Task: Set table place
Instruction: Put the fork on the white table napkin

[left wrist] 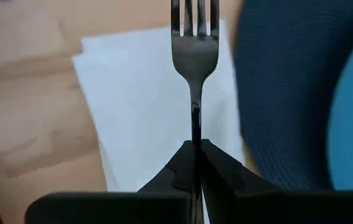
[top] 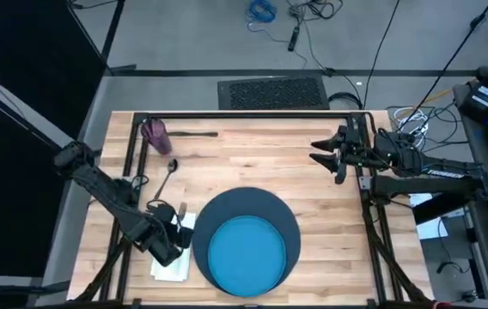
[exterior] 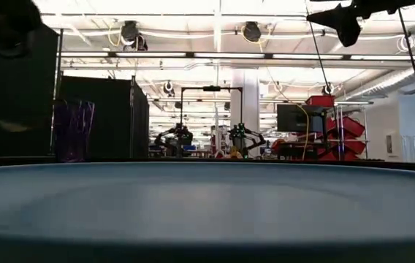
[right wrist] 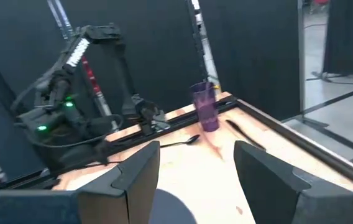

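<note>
Bench [top: 313, 184]: a pale wooden top with a black frame; it carries all the things of the place setting.
Mat [top: 289, 225]: the dark blue round mat lies just beside the left gripper, on its inner side. Judged as done.
Plate [top: 244, 253]: the bright blue plate sits on the mat, near its middle. Judged as done.
Napkin [left wrist: 139, 112]: the white folded napkin lies flat under the left gripper, at the edge of the mat. Judged as done.
Left gripper [left wrist: 195, 163]: its fingers are closed on the handle of the fork, low over the napkin.
Fork [left wrist: 194, 56]: held by the handle, the tines point away from the gripper, above the napkin. It is not released yet, so this seems the step in hand.
Spoon [top: 167, 175]: it lies on the bench a little beyond the left gripper, toward the far edge. Not placed yet.
Knife [top: 194, 134]: it lies near the far edge, well apart from the mat. Not placed yet.
Cup [top: 155, 135]: the small purple cup is beside the knife, in the far corner. Not placed yet.
Right gripper [top: 332, 156]: its fingers stand apart and hold nothing; it waits raised over the far right part of the bench.
Progress: about half, by my judgement.
</note>
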`<state>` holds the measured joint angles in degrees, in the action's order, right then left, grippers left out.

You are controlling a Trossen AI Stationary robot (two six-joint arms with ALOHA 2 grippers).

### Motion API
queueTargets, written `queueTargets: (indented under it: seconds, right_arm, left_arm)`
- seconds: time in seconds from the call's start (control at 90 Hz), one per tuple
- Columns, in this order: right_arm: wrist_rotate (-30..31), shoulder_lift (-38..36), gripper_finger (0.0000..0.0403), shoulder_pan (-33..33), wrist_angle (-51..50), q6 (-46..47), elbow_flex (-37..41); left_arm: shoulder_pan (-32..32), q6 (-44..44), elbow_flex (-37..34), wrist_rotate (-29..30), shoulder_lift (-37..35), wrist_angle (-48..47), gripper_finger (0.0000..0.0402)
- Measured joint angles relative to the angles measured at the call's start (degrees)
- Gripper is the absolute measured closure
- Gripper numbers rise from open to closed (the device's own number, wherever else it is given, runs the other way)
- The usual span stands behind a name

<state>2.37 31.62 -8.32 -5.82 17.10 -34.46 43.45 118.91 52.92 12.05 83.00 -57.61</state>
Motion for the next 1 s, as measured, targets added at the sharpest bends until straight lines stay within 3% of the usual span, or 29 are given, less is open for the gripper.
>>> queueTargets:
  seconds: [0.278,0.544,1.0]
  right_arm:
    - [-0.13,0.02,0.0211,3.99,0.5,0.48,0.0]
    - [-0.11,0.75,0.0211,6.7,0.85,1.35,-0.01]
    - [-0.11,1.94,0.0211,8.5,0.87,1.75,-0.02]
  left_arm:
    - [0.65,-0.11,-1.94,-1.09,6.12,8.2,0.0401]
    - [1.6,-0.03,-1.94,-1.14,8.11,7.34,0.0401]
    - [2.28,2.16,-1.94,-7.11,10.23,6.62,0.0401]
